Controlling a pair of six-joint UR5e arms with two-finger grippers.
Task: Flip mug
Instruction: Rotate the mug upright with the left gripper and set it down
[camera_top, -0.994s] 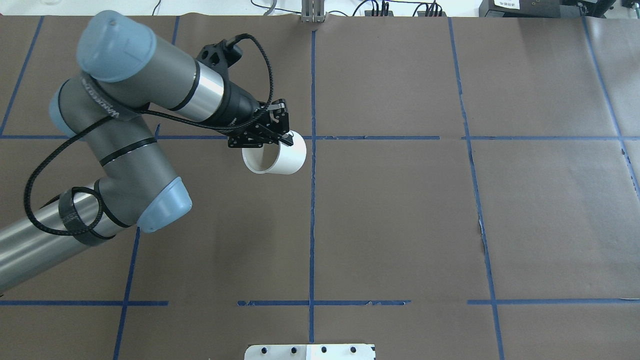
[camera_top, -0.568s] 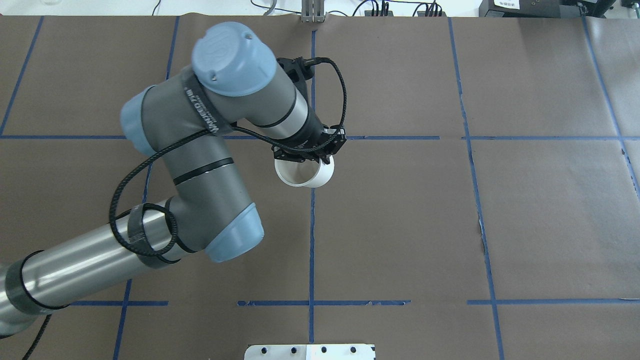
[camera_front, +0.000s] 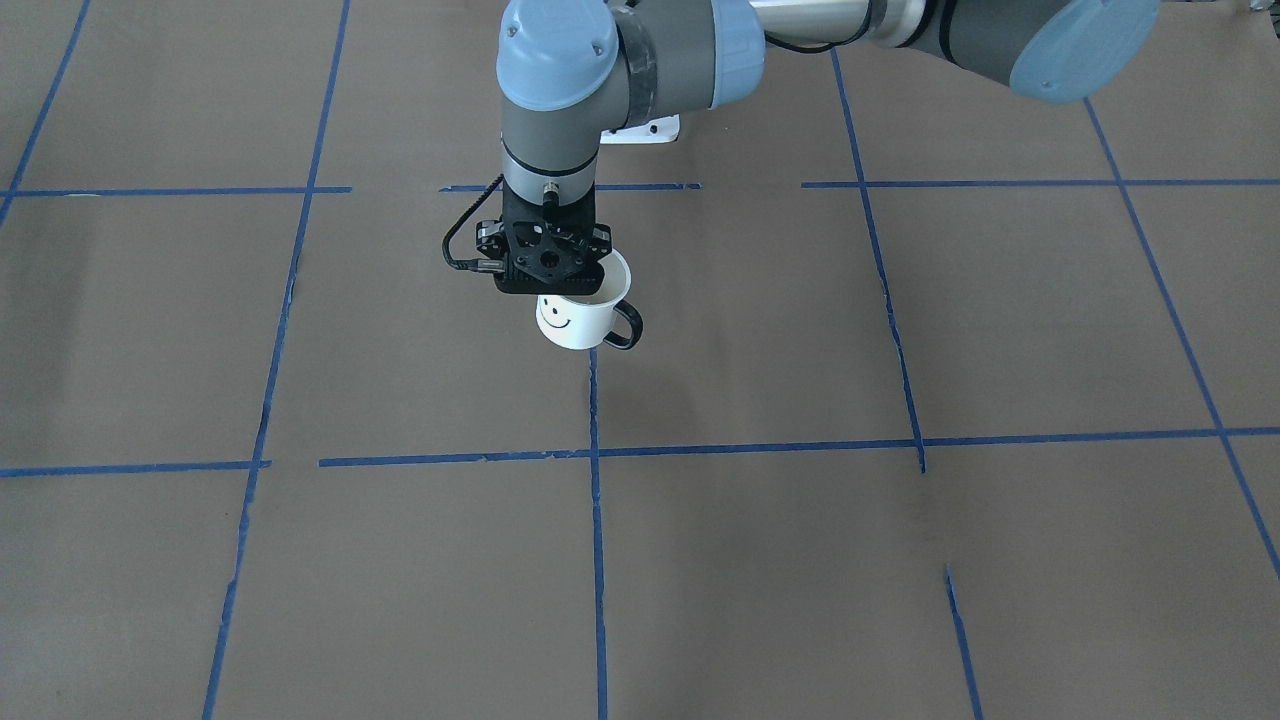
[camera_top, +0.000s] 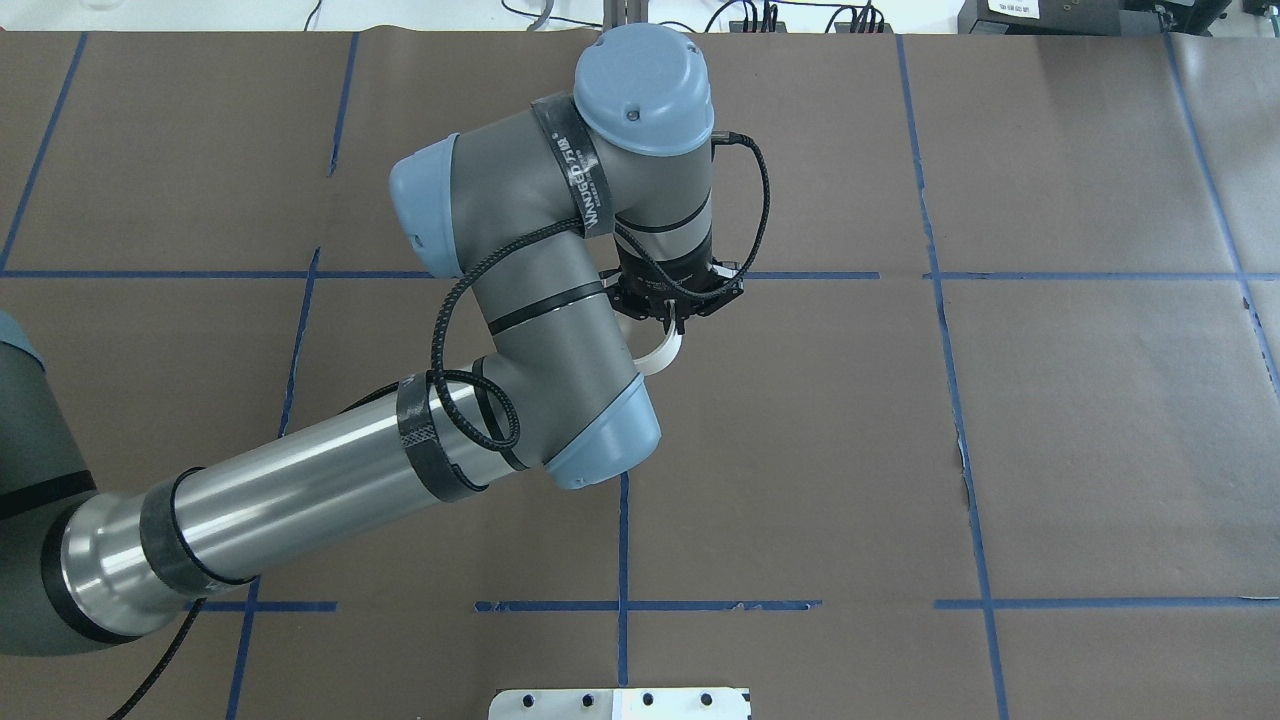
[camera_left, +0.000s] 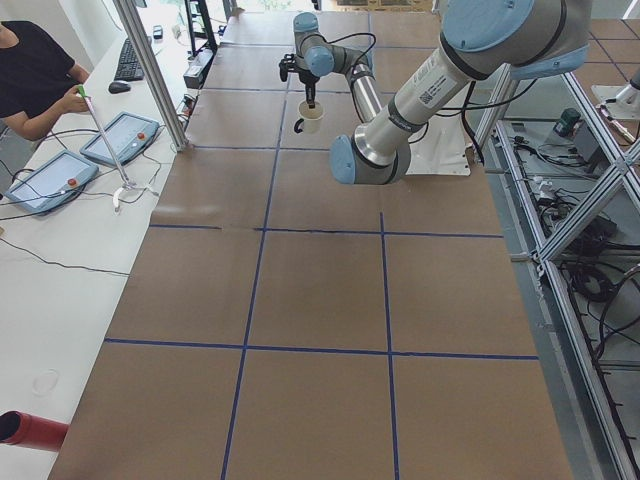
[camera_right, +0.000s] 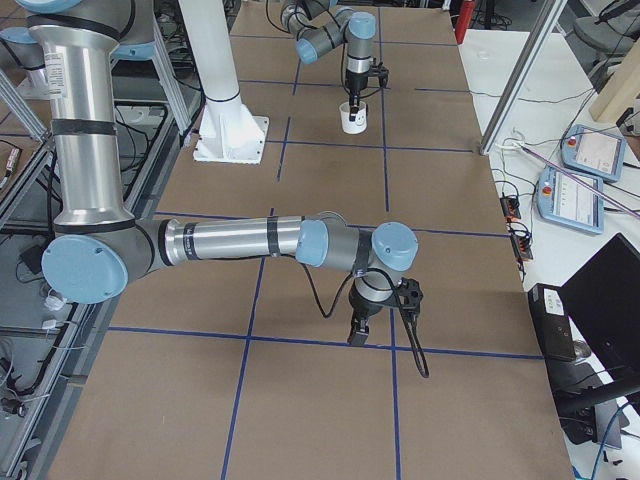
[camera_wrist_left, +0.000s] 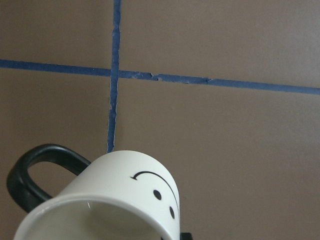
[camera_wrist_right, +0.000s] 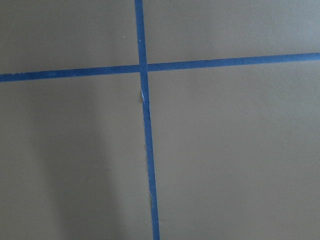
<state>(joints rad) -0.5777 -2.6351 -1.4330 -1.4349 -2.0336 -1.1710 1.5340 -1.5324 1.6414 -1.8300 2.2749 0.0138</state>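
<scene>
One white mug (camera_front: 585, 322), with one black smiley face (camera_front: 556, 317) and one dark handle (camera_front: 625, 328), hangs mouth up and slightly tilted over the middle of the brown-papered table (camera_front: 900, 560). The left gripper (camera_front: 565, 283) pinches its rim from above. The second arm's right gripper (camera_right: 357, 335) points down at the paper, well apart; whether it is spread or closed cannot be told.

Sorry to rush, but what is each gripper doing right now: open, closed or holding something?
Left gripper: closed on the mug, gripping its rim.
Right gripper: cannot be told; it shows only in the right side view.
</scene>
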